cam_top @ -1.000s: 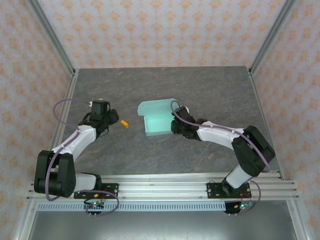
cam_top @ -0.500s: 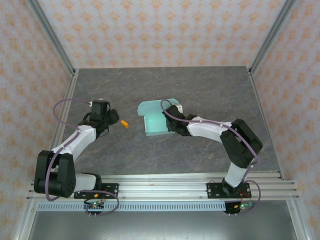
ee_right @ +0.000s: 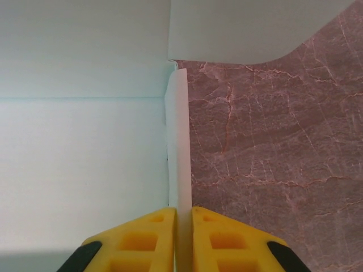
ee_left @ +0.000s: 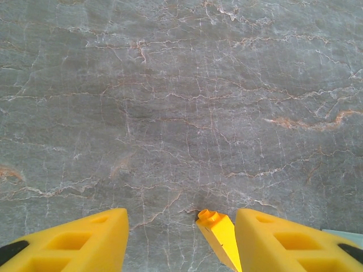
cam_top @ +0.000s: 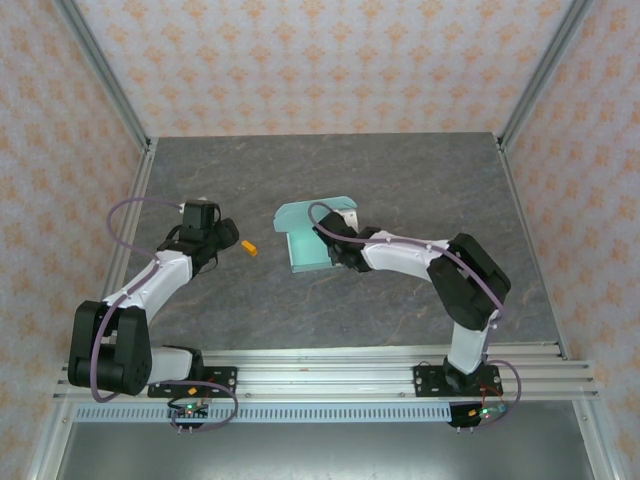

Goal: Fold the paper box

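right wrist: right tool [ee_right: 182, 214] pinches thin wall of paper box [ee_right: 85, 147].

Paper box [ee_right: 85, 141] cut off left, top; right pincer [ee_right: 182, 214] cropped below.

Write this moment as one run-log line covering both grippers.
task: fold paper box | right gripper: shut on its thin upright flap | left gripper: open above table, apart from box

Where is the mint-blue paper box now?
In the top view, the pale mint-blue card box sits near the grey table's centre, its edge pinched in the right claw.
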Tool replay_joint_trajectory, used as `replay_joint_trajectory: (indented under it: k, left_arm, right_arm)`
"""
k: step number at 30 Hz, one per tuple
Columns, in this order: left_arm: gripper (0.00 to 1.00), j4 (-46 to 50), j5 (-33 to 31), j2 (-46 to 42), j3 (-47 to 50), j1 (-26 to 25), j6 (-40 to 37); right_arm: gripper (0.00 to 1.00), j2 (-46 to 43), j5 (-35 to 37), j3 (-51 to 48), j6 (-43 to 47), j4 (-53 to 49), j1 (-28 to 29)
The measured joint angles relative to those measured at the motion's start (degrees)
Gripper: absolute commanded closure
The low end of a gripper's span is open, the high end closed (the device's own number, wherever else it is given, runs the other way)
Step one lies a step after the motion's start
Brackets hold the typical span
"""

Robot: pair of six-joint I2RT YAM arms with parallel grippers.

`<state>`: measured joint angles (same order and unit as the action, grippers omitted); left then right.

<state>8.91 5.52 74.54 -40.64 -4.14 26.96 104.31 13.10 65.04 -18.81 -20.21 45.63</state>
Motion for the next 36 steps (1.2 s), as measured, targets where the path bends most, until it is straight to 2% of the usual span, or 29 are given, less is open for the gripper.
replay_joint_trajectory:
  k: [8,28,32,36]
  left_arm:
    - [0.47,-0.2,0.0,-0.7,0.3,0.0,0.0]
    - [0.47,-0.3,0.0,-0.7,0.3,0.0,0.0]
    - [0.47,-0.3,0.0,-0.7,0.3,0.0,0.0]
    - [0.47,-0.3,0.0,-0.7,0.3,0.0,0.0]
  right_arm:
    - [0.87,2.3,2.6,3.1,0.3,-3.5,1.3]
    - [0.91,9.9,15.5,11.4,0.9,-13.0,6.1]
    - [0.88,10.4,16.8,11.9,1.2,-14.0,6.4]
    - [0.81,10.4,16.5,11.9,1.9,-14.1,6.4]
